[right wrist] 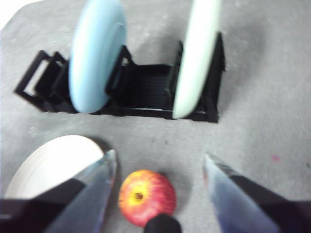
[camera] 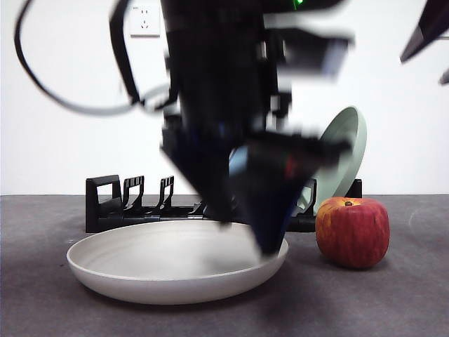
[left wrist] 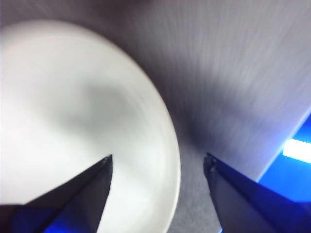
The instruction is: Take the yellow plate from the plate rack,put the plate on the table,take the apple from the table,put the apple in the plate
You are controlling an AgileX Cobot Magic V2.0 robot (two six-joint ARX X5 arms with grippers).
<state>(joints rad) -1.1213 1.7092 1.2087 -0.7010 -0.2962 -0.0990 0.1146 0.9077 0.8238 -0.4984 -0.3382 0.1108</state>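
The yellow plate (camera: pixel 161 267) lies flat on the table (camera: pixel 400 302), in front of the black plate rack (camera: pixel 112 203). My left gripper (camera: pixel 247 232) hangs over the plate's right rim. In the left wrist view it (left wrist: pixel 158 167) is open, one jaw over the plate (left wrist: pixel 73 111) and one over the table. The red apple (camera: pixel 352 232) stands just right of the plate. My right gripper (right wrist: pixel 159 162) is open and empty above the apple (right wrist: pixel 146 196). The right wrist view also shows the plate (right wrist: pixel 53 160) and the rack (right wrist: pixel 146 90).
A pale green plate (camera: pixel 347 151) leans in the rack's right end, behind the apple. A light blue plate (right wrist: pixel 95 56) stands in the rack further left. The right arm shows as a black tip (camera: pixel 428 28) at the top right corner.
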